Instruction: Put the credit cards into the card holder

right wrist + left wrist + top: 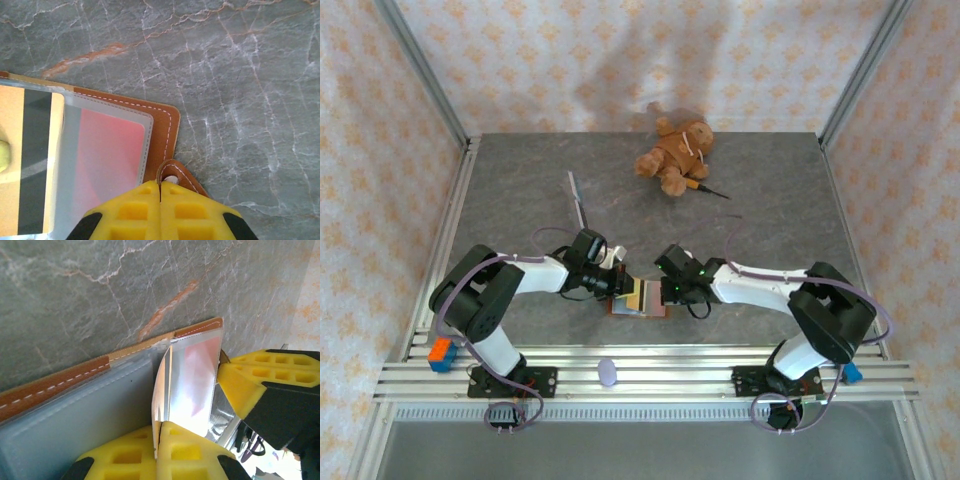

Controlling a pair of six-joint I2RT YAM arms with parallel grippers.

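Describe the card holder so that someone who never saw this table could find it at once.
On the grey marble table, look near the front, where the left gripper and right gripper meet. The card holder lies open between them: flat brown leather, white stitching, clear plastic sleeves, unlike the furry teddy bear far behind.

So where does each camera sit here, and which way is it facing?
Top external: above and behind the arms, looking down on the table; both arms show, left claw and right claw meeting at the card holder.
Left wrist: on the left arm, looking along its yellow fingers, pinched on a yellow card; the right claw's finger shows at right.
Right wrist: on the right arm, looking down past its closed fingers at the holder's brown corner.
Shared: both wrist views show the holder's pink pocket.
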